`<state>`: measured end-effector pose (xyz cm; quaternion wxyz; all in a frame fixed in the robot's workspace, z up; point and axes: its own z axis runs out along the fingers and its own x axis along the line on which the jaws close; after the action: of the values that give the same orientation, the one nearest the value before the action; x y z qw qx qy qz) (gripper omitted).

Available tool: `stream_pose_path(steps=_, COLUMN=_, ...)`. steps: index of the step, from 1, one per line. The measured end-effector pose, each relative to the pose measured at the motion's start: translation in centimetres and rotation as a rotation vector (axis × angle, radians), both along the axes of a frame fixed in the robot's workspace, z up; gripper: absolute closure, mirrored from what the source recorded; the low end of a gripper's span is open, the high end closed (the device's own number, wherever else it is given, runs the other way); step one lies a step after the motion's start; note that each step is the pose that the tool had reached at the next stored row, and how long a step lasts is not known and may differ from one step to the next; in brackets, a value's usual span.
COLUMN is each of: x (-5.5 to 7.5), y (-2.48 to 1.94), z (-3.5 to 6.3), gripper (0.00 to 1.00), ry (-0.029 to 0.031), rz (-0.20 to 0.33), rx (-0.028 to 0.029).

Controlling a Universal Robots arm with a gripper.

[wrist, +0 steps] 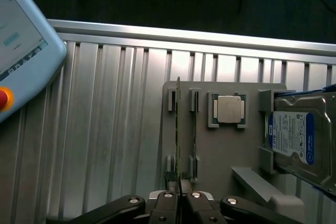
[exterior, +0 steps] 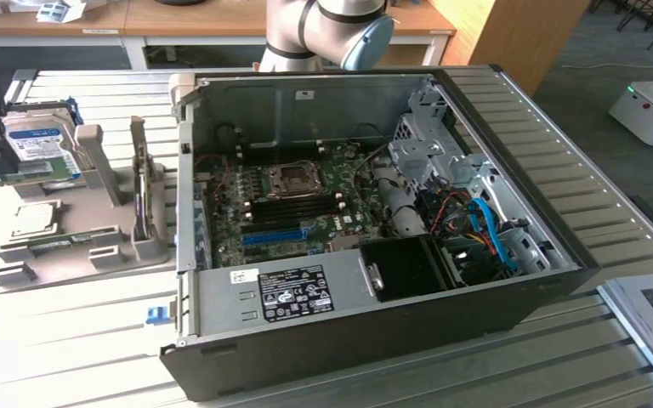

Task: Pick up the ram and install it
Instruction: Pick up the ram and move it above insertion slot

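Fingers [wrist: 167, 203] clenched on thin green ram stick [wrist: 178, 129], seen edge-on over grey holder tray [wrist: 226, 150]; tray at nine o'clock of open black computer case [exterior: 417, 340], exterior view.

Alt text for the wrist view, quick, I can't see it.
The gripper is closed on the ram partway along its length, seen edge-on over a grey holder tray. A CPU and a hard drive sit on that tray.

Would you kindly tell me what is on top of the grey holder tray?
The ram, edge-on in the shut gripper, a processor and a hard drive; the gripper covers the ram's held part.
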<state>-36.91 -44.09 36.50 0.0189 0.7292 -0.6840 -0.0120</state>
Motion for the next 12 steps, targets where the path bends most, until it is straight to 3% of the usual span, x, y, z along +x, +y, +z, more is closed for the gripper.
stream_pose_path(steps=12, x=0.0, y=0.0, z=1.95, gripper=0.88, ry=0.0, rz=0.0, rx=-0.0007)
